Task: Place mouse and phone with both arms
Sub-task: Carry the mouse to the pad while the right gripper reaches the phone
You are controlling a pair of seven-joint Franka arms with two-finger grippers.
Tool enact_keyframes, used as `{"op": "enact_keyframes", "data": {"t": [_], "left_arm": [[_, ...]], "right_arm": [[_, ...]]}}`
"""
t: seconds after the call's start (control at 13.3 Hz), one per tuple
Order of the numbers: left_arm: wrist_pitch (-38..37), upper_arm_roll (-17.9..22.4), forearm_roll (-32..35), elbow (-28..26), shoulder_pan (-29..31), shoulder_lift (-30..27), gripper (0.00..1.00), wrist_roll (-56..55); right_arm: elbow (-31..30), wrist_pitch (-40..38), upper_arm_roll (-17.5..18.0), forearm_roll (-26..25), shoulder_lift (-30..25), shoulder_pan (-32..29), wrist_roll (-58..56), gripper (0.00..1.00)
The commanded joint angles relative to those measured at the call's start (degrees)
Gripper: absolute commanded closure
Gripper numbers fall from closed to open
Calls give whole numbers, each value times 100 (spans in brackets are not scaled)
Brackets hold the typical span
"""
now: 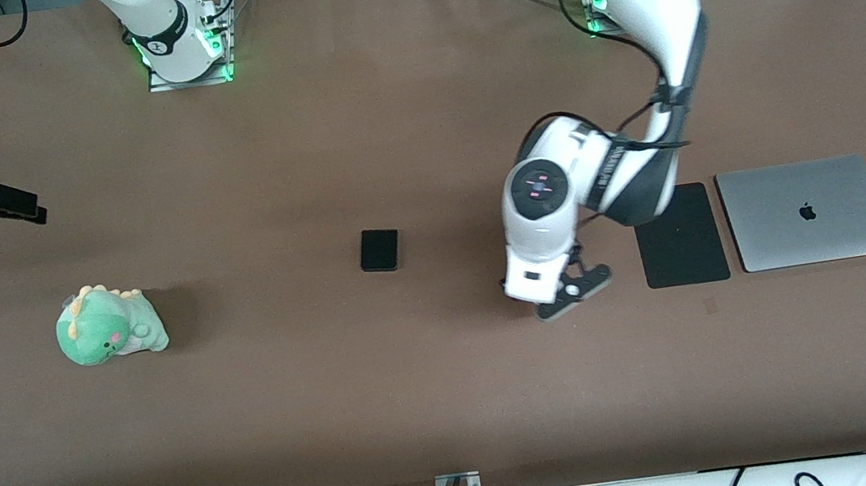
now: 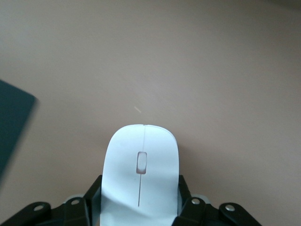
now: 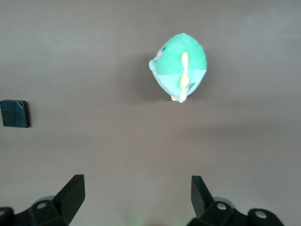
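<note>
The brown table (image 1: 421, 397) carries everything, and the silver laptop (image 1: 807, 211), closed, lies flat on it toward the left arm's end; I use this laptop as the landmark. The left arm (image 1: 655, 17) comes down from its base and bends low over the table, not far from the laptop. The right arm (image 1: 156, 19) waits at the end of the table far from the laptop, and the right gripper (image 3: 136, 197) hangs in the air there with its fingers spread wide and nothing between them. The black pad (image 1: 679, 235) lies just beside the laptop, on its side toward the right arm's end. The green plush dinosaur (image 1: 108, 324) sits well apart from the laptop, toward the right arm's end. The left gripper (image 1: 573, 291) is low over the table near the pad, and its fingers are clenched on the two sides of the mouse (image 2: 141, 174), so the mouse is in this gripper. The phone (image 1: 381, 249) lies flat on the table, well apart from the laptop, between the left gripper and the dinosaur.
</note>
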Motion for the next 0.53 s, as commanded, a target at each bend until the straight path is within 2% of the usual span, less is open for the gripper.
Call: {"op": "enact_keyframes", "data": {"t": [0.0, 0.22, 0.45], "left_arm": [[129, -164, 98, -1091, 809, -841, 39, 1113], [936, -172, 80, -2215, 1705, -1517, 39, 2555], [1771, -479, 80, -3156, 2470, -1800, 39, 3340]], "right_arm": [[29, 258, -4, 34, 266, 507, 759, 0], [29, 723, -5, 25, 697, 1132, 1386, 0], [29, 1224, -4, 86, 1119, 1633, 1974, 0]]}}
